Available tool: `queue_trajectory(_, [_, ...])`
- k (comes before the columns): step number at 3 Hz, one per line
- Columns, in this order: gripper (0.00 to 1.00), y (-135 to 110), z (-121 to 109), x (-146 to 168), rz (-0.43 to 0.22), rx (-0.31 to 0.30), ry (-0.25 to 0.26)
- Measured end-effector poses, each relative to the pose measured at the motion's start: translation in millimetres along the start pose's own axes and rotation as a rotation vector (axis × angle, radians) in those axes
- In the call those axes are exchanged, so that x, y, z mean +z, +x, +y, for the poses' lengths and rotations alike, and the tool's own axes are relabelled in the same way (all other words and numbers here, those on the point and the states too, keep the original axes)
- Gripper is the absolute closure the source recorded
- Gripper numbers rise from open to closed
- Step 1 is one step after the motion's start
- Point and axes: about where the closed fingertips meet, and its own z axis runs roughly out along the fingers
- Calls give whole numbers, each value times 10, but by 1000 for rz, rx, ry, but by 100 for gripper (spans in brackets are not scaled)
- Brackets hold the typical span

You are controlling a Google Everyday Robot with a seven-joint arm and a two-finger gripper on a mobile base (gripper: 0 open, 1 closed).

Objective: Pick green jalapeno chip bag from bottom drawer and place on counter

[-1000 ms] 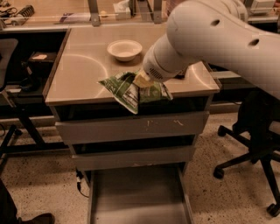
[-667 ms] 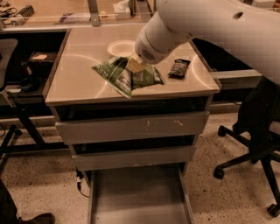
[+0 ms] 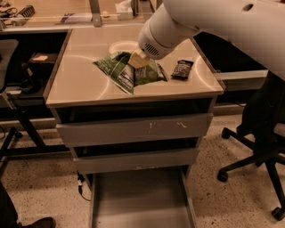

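My gripper [image 3: 138, 60] pinches the green jalapeno chip bag [image 3: 127, 73] over the counter [image 3: 80, 84], near a dark wrapper [image 3: 182, 69], with the bottom drawer [image 3: 140, 202] standing open below.

I work in an office: a swivel chair [image 3: 262, 147] on castors stands beside the grey drawer cabinet [image 3: 133, 130], a long cluttered desk [image 3: 53, 12] runs behind it, and the floor [image 3: 44, 187] is speckled. My tool [image 3: 139, 59] pinches the green jalapeno chip bag [image 3: 119, 72] at the cabinet's tabletop [image 3: 78, 82].
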Motion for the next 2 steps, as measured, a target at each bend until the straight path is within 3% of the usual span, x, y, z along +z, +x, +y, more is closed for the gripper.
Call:
queue_trajectory(1, [100,-103,-111,60,-22,4,-9])
queue_trajectory(2, [100,-431,-379,340,-62,-9,-55])
